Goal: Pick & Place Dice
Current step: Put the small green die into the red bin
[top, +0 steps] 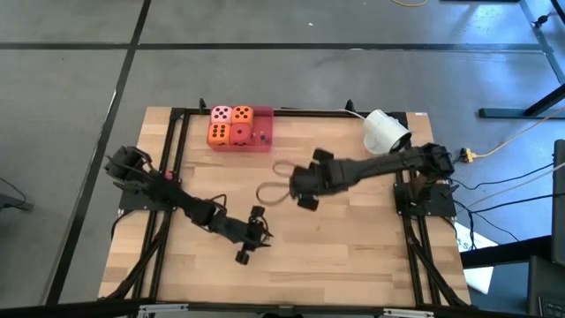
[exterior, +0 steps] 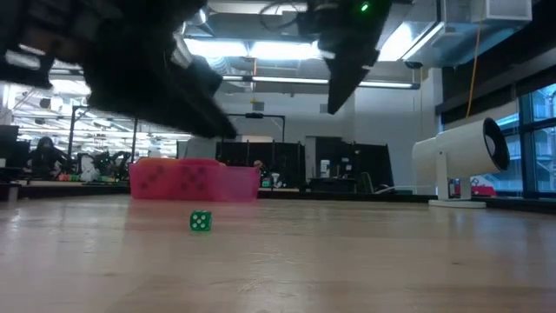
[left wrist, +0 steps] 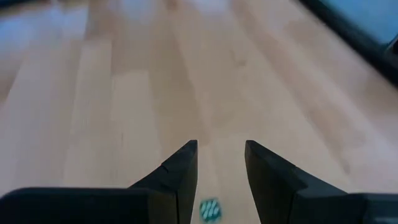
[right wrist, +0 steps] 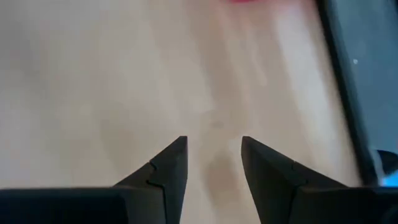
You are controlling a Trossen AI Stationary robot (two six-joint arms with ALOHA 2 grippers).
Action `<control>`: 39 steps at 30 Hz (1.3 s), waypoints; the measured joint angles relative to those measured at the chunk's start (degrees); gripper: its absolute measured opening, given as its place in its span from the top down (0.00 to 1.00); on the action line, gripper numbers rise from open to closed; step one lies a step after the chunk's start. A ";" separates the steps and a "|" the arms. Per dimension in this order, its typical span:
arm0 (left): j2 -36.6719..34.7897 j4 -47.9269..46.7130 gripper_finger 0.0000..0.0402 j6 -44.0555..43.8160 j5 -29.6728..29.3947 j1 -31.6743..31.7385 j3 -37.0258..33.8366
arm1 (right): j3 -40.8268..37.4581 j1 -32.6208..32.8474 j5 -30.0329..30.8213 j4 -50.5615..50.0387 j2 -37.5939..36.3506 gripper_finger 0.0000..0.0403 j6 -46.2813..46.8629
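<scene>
Pale wood planks form the table (top: 353,256) in the high view. A red tray (top: 261,138) lies near the far edge, left of centre, and four dice rest on it in a square block: a pink die (top: 222,114), an orange die (top: 242,114), a second orange die (top: 218,134) and a red die (top: 240,135). The left gripper (top: 252,237) hangs over the near-centre planks, well apart from the tray. The right gripper (top: 305,187) hangs over the table centre, beside a thin loop of cord (top: 276,183). A white cylindrical device (top: 386,131) sits near the far right corner.

In the low view, the tray and dice appear as a pink-red block at the far edge. A small green die (exterior: 201,221) lies on bare wood nearer the camera, apart from the tray. Both arms show only as dark shapes overhead.

In the left wrist view, the left gripper's fingers stand spread with clear wood between them and hold nothing. The green die shows between and just below the fingers.

In the right wrist view, the right gripper's (right wrist: 212,155) fingers are likewise spread and empty over bare wood.

Hazards, as a judgement: the green die is small and light, so an off-centre descent by the left gripper could knock it aside or pinch a corner and flick it away. The cord near the right gripper could snag a finger. A careless reach toward the tray could scatter the packed dice.
</scene>
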 joint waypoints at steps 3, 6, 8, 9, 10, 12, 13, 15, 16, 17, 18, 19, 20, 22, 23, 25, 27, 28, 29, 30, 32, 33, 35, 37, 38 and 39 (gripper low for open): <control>-0.89 2.48 0.68 0.98 0.72 -0.89 0.05 | -2.44 4.49 0.04 0.00 0.00 0.62 4.93; -1.57 2.83 0.68 0.35 2.70 -1.78 0.07 | -5.56 8.54 2.86 -0.52 0.00 0.62 10.43; -1.54 2.60 0.68 0.63 3.43 -2.50 0.07 | -7.79 10.65 4.87 -1.45 0.00 0.62 13.66; -1.35 2.46 0.68 1.03 3.57 -2.79 0.07 | -8.86 11.63 5.56 -1.89 0.00 0.62 15.14; -1.01 2.31 0.68 1.10 3.47 -2.97 0.07 | -9.92 12.40 6.17 -1.81 0.00 0.62 16.41; -0.30 1.32 0.68 1.17 2.69 -3.10 0.04 | -12.00 13.55 6.96 -1.77 0.00 0.62 18.84; 0.10 1.30 0.68 1.26 2.14 -3.06 0.02 | -13.00 13.92 7.26 -1.81 0.00 0.62 19.90; 1.12 1.49 0.68 1.27 0.62 -2.61 0.04 | -14.79 14.17 7.98 -1.48 0.00 0.62 22.01; 1.73 1.47 0.68 1.27 0.22 -2.27 0.04 | -15.78 14.15 8.04 -1.40 0.00 0.62 23.25; 2.52 1.46 0.68 1.27 0.11 -1.77 0.04 | -16.68 14.12 8.00 -1.44 0.00 0.62 24.56; 3.36 1.38 0.68 1.11 0.17 -1.24 0.04 | -17.46 13.96 7.99 -1.52 0.00 0.62 25.53; 4.14 1.17 0.68 0.69 0.21 -0.73 0.04 | -17.98 13.81 7.94 -1.44 0.01 0.62 26.20; 4.83 1.10 0.68 0.14 0.19 -0.22 0.04 | -18.44 13.64 7.71 -1.35 0.02 0.62 26.59; 5.80 1.02 0.68 -1.17 0.22 0.82 0.04 | -18.79 13.40 7.47 -1.53 0.02 0.62 26.79; 6.00 0.53 0.68 -2.07 0.25 1.24 0.04 | -18.73 13.25 7.47 -1.32 0.02 0.62 26.79; 6.08 -0.56 0.68 -3.92 0.84 2.20 0.04 | -18.51 13.07 7.47 -1.20 0.02 0.62 26.79; 6.08 -1.51 0.68 -5.36 2.49 2.91 0.04 | -18.51 13.08 7.50 -1.30 0.02 0.62 26.79; 6.08 -1.63 0.68 -5.77 3.53 3.13 0.04 | -18.51 13.08 7.49 -1.32 0.02 0.62 26.79; 6.08 -1.64 0.68 -6.04 4.43 3.28 0.04 | -18.51 13.08 7.47 -1.29 0.02 0.62 26.79; 6.08 -1.76 0.68 -6.30 5.24 3.39 0.04 | -18.51 13.08 7.41 -1.30 0.02 0.62 26.79; 6.08 -2.37 0.68 -6.85 5.97 3.40 0.04 | -18.50 13.08 7.32 -1.31 0.02 0.62 26.79; 6.08 -2.57 0.68 -6.90 6.02 3.35 0.04 | -18.49 13.08 7.31 -1.30 0.02 0.62 26.79; 6.08 -2.47 0.68 -6.88 6.17 3.19 0.04 | -18.49 13.08 7.31 -1.30 0.02 0.62 26.79; 6.08 -2.47 0.68 -6.88 6.19 3.13 0.04 | -18.49 13.08 7.23 -1.30 0.02 0.62 26.79; 6.08 -2.48 0.68 -6.88 6.17 3.16 0.04 | -18.47 13.08 6.91 -1.30 0.02 0.62 26.79; 6.08 -2.48 0.68 -6.88 6.17 3.16 0.04 | -18.47 13.08 6.44 -1.30 0.02 0.62 26.79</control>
